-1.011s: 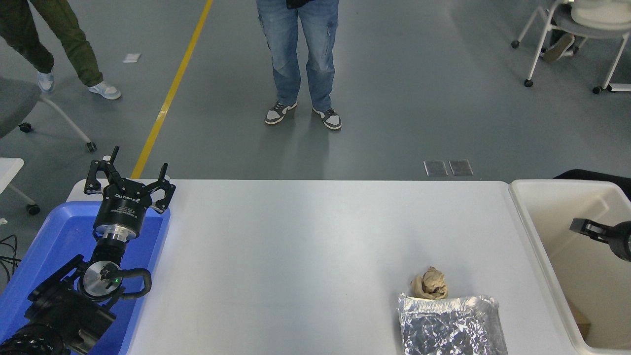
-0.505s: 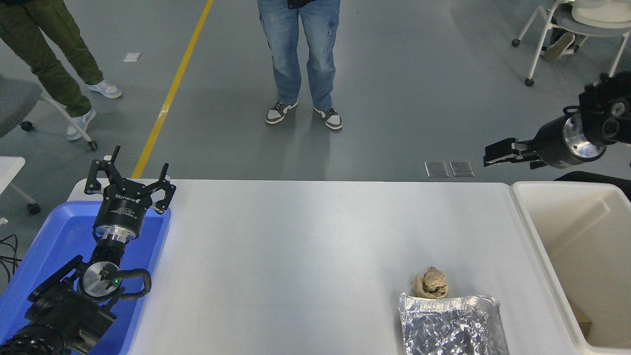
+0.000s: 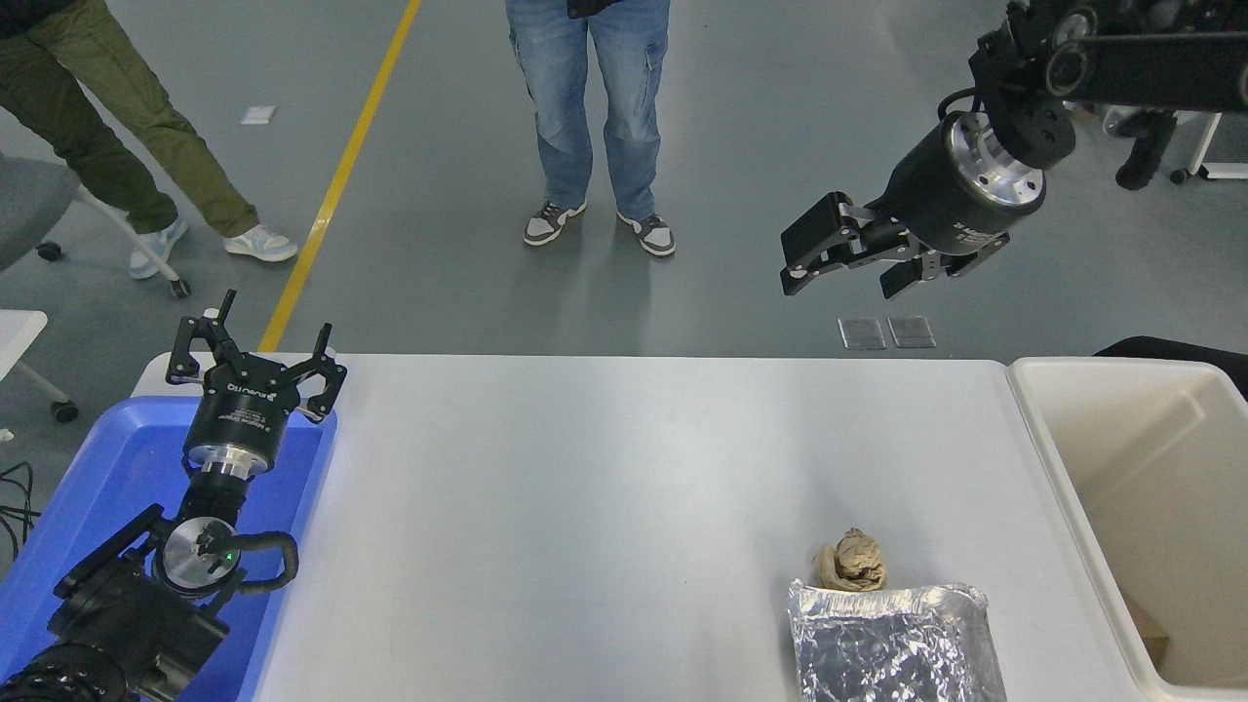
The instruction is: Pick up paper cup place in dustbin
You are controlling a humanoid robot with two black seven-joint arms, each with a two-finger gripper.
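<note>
While parked at near left, left claw (image 3: 255, 363) spread. Right claw (image 3: 846, 261) — a second ago down inside dustbin (image 3: 1035, 417), now raised far right, spread, empty. No paper cup on tabletop (image 3: 585, 507) — presumably binned, unseen.

left gripper (image 3: 255, 357) body: white brand print, upside down, too small to read | right gripper (image 3: 843, 266) body: small white label, illegible | no other text or signs legible

The right gripper (image 3: 837, 261) hangs high above the table's (image 3: 604, 468) far edge, jaws apart and empty, left of the dustbin (image 3: 1072, 458).
</note>
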